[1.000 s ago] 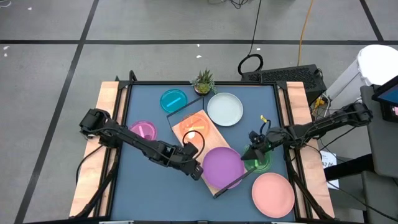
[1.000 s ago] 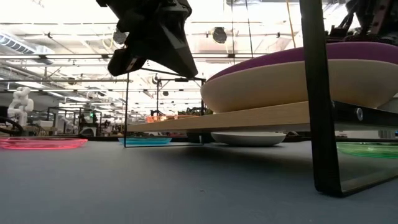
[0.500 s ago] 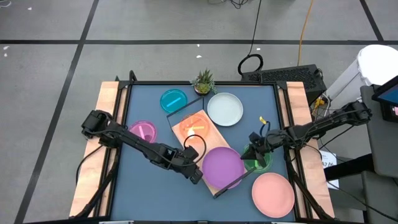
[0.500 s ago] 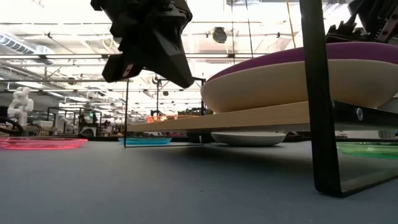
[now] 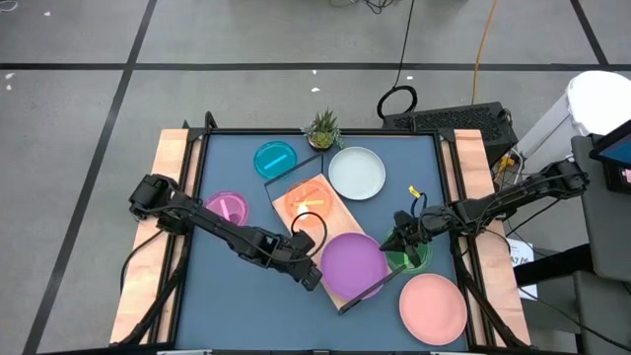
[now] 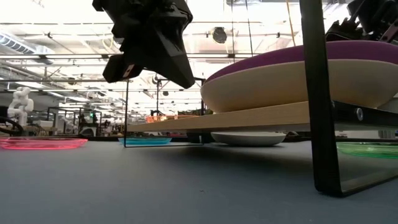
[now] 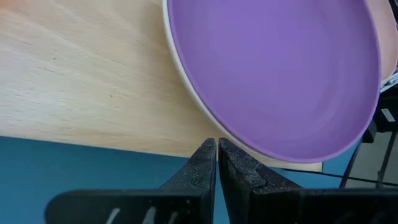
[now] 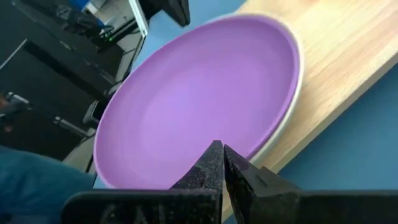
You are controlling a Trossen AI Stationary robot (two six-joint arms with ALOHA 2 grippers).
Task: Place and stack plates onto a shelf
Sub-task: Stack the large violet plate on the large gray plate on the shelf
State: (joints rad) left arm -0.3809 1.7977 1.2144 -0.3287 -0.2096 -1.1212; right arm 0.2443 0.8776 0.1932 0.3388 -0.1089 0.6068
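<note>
My left gripper (image 5: 312, 275), fingers pressed together on nothing, hangs at the purple plate's (image 5: 354, 265) nine o'clock edge. That plate sits on a cream plate (image 6: 292, 84) on the wooden shelf (image 5: 314, 205). My right gripper (image 5: 392, 243), also closed and empty, hovers at its three o'clock, above the green plate (image 5: 412, 258).
</note>
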